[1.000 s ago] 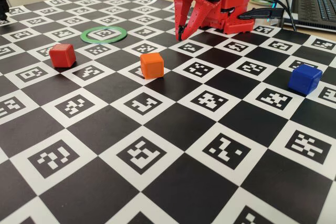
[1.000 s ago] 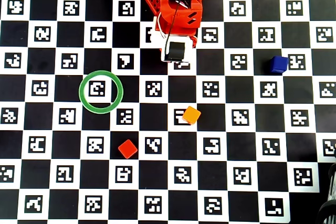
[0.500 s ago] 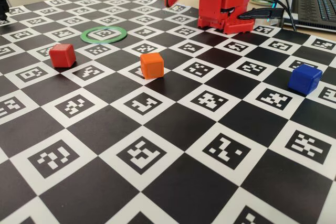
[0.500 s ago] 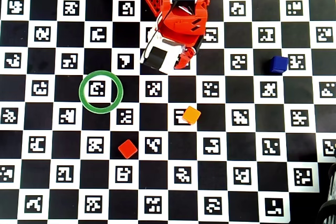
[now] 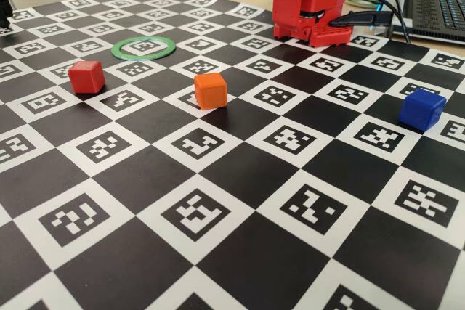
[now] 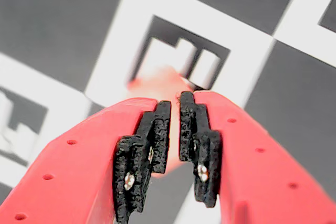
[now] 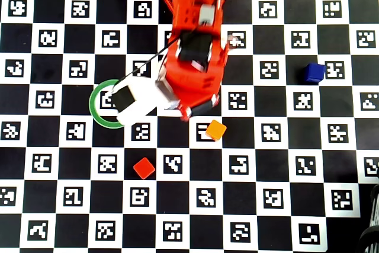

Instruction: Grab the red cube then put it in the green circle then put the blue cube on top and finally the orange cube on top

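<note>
Red cube [image 5: 86, 76] sits flat on the checkered bench, at the left of the fixed view, just in front of the flat green circle [image 5: 144, 47], not touching it. Orange cube [image 5: 210, 90] rests turned slightly, near the middle. Blue cube [image 5: 421, 109] stands alone, well apart at the right. All three are matte with rounded edges.

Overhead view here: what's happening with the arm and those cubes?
Nothing is held yet. The red arm reaches out over the checkered board, partly covering the green circle, which has no cube in it. The wrist view shows the gripper nearly closed on nothing. The red cube, orange cube and blue cube each sit apart on the board, untouched, so stacking hasn't begun.
</note>
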Action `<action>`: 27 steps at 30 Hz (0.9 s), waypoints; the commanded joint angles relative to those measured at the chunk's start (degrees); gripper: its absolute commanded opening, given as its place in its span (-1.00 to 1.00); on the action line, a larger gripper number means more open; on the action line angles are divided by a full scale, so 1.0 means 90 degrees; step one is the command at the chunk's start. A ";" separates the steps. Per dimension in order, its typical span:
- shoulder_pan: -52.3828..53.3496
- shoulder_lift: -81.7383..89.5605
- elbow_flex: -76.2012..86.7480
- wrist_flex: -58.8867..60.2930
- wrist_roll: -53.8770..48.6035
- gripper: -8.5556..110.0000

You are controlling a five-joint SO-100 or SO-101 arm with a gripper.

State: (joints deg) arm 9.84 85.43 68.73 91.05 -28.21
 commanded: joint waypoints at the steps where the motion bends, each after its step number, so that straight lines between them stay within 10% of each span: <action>1: 0.0176 -0.0752 -0.1865 0.0400 0.0537 -0.82; 10: 0.0508 -0.2598 -0.3398 0.0625 0.1123 -0.34; 27: 0.1113 -0.3496 -0.2246 -0.0811 0.0830 -0.12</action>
State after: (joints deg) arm 19.16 51.94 48.69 85.61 -19.95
